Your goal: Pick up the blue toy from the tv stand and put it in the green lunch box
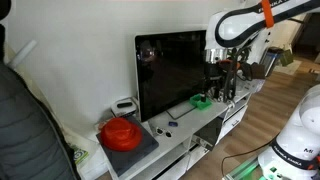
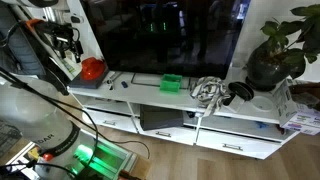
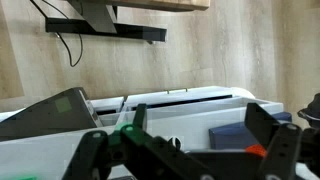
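from where i stand the toy [image 2: 124, 84] is only a dark bluish speck on the glossy top of the stand [image 2: 150, 92]. it lies between the red round thing [image 2: 92, 68] and the box [image 2: 171, 83], apart from both, just in front of the tv [image 2: 160, 35]. the gripper [image 1: 222, 72] hangs up in the air, well apart from the toy. in the wrist view its fingers [image 3: 95, 150] are spread wide with nothing between them, so the jaws are open and empty.

the toy looks far smaller than the box, so i'd judge it very light; weight should be no trouble. whether it is hard plastic or soft i cannot tell, it is too small to make out. the trouble is more likely its size and the slick top. a thing that low could skid or flick away if one finger touches it first, and wide fingers may close over it rather than on it.

i'd come straight down with the fingers either side of its middle, tips almost on the surface, and close gently across its narrower side. the box appears to sit open-topped and near, so a short carry and a low drop ought to do.
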`<act>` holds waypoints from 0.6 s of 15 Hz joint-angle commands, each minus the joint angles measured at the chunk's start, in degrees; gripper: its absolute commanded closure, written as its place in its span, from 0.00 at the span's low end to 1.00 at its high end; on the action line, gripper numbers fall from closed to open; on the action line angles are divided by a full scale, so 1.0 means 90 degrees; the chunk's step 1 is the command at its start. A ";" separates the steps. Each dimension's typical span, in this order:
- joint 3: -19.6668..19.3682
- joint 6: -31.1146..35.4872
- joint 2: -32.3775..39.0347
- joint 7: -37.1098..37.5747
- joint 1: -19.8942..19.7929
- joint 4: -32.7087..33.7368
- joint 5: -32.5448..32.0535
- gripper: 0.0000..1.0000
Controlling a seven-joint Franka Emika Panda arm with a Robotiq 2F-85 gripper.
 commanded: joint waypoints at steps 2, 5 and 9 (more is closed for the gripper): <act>0.0034 -0.0026 -0.0005 -0.0015 -0.0042 0.0012 0.0013 0.00; 0.0034 -0.0026 -0.0005 -0.0015 -0.0042 0.0012 0.0013 0.00; 0.0295 0.0334 0.0340 -0.0136 -0.0138 0.0158 -0.0849 0.00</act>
